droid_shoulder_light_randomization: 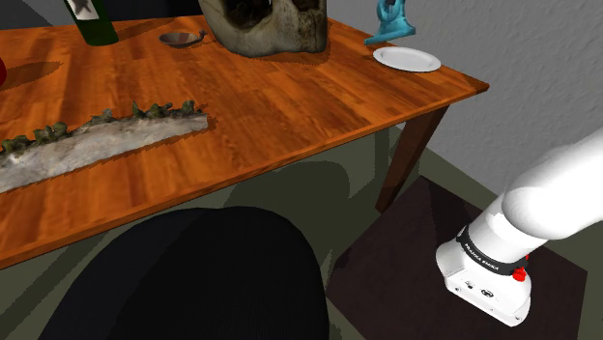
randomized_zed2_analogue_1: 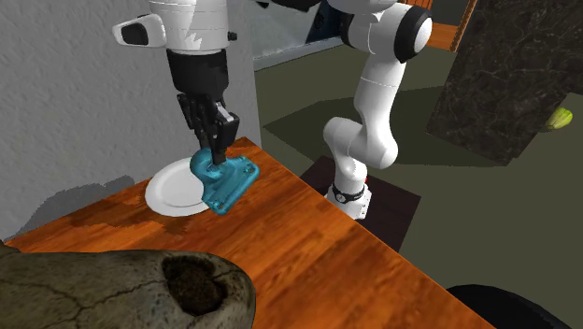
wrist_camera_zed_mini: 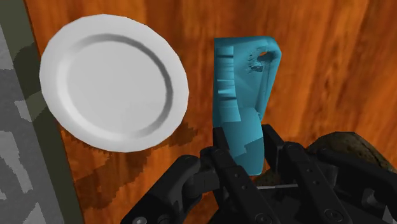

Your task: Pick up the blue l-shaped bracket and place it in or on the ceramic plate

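Two black fingers [wrist_camera_zed_mini: 221, 159] of the gripper [wrist_camera_zed_mini: 245, 162] pinch the teal-blue bracket [wrist_camera_zed_mini: 245, 95] by one end, one finger on each side. The bracket's long axis runs straight out from the hand and ends in a rounded lobe with a hole.

In the second exterior view the gripper [randomized_zed2_analogue_1: 215, 150] hangs down from 12 o'clock with the bracket [randomized_zed2_analogue_1: 226, 182] beneath it. The white plate [randomized_zed2_analogue_1: 168, 192] lies at about 9 o'clock from the bracket, just beside it, near the corner of the wooden table [randomized_zed2_analogue_1: 308, 243].

From the wrist, a strip of bare wood separates the bracket from the plate [wrist_camera_zed_mini: 114, 92], so the part is beside the dish, not over it. I judge the coming move to be a short sideways carry toward that 9 o'clock, then a release.

In the shoulder view the bracket [droid_shoulder_light_randomization: 391, 27] stands at 11 o'clock from the plate [droid_shoulder_light_randomization: 407, 59], its top cut off by the frame edge. Whether its lower edge touches the table I cannot tell.
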`<action>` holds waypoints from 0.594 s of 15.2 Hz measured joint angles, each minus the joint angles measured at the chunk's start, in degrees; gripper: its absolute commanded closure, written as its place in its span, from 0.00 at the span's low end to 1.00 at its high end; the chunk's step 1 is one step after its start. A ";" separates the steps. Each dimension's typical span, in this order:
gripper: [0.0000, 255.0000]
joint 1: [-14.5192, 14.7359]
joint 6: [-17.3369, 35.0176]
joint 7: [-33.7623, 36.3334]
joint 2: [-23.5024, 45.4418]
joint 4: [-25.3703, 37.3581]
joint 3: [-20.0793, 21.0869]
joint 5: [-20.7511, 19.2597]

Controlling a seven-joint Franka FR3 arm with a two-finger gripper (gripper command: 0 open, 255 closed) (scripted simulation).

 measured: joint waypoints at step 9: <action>1.00 -4.63 -1.74 -13.53 4.43 5.91 -8.96 -0.20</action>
